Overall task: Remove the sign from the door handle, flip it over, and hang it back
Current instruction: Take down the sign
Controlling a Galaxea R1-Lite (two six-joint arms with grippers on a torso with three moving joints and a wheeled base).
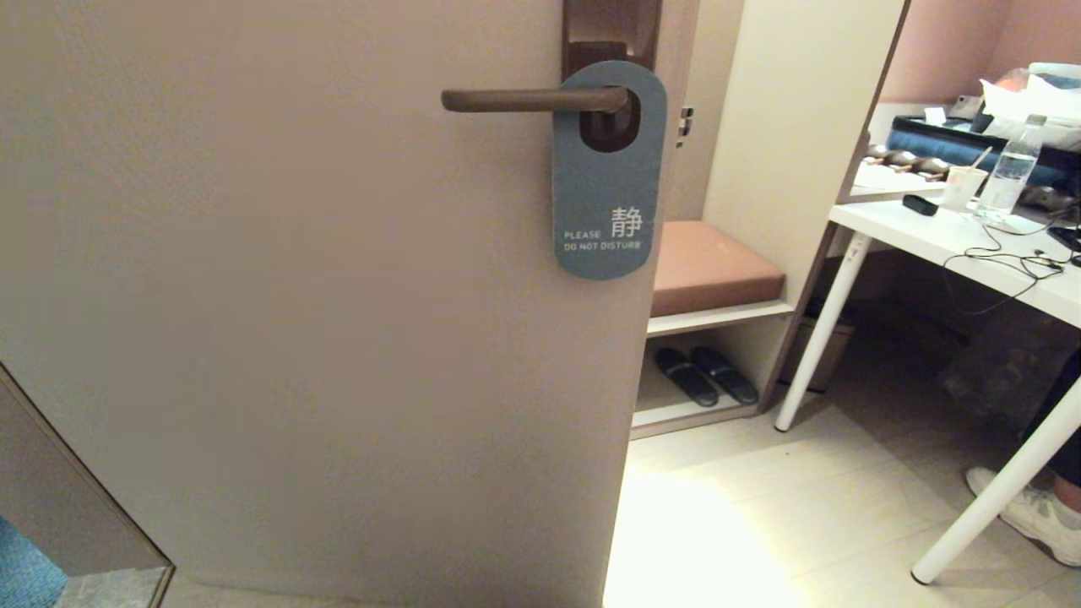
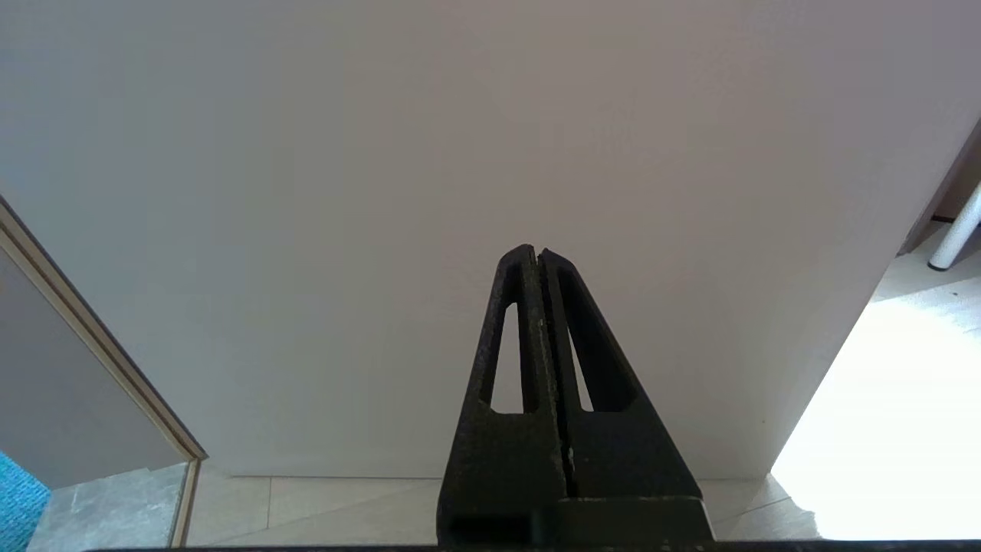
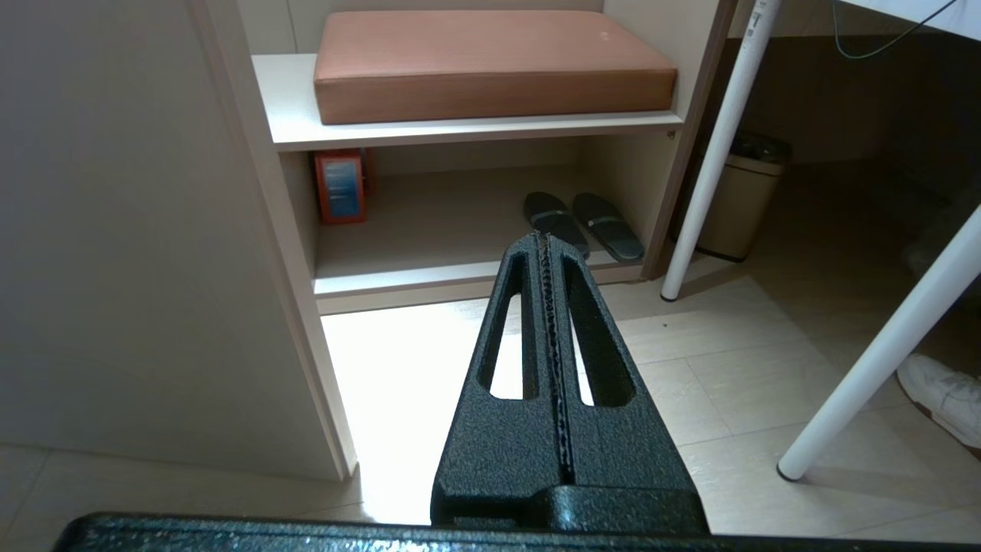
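The sign (image 1: 606, 186) hangs on the door handle (image 1: 532, 100), its blue "PLEASE DO NOT DISTURB" side facing me. The handle is a brown lever on a dark brown plate (image 1: 610, 34) near the door's right edge. Neither gripper shows in the head view. My left gripper (image 2: 536, 251) is shut and empty, low down, facing the bare door panel. My right gripper (image 3: 543, 238) is shut and empty, low down, pointing past the door's edge toward the shelf unit. The sign and handle show in neither wrist view.
The beige door (image 1: 296, 295) fills the left. To its right is a shelf unit with a brown cushion (image 1: 709, 266) and dark slippers (image 1: 705, 374). A white table (image 1: 954, 245) with a bottle, a cup and cables stands at right. A person's white shoe (image 1: 1034, 515) is beside its leg.
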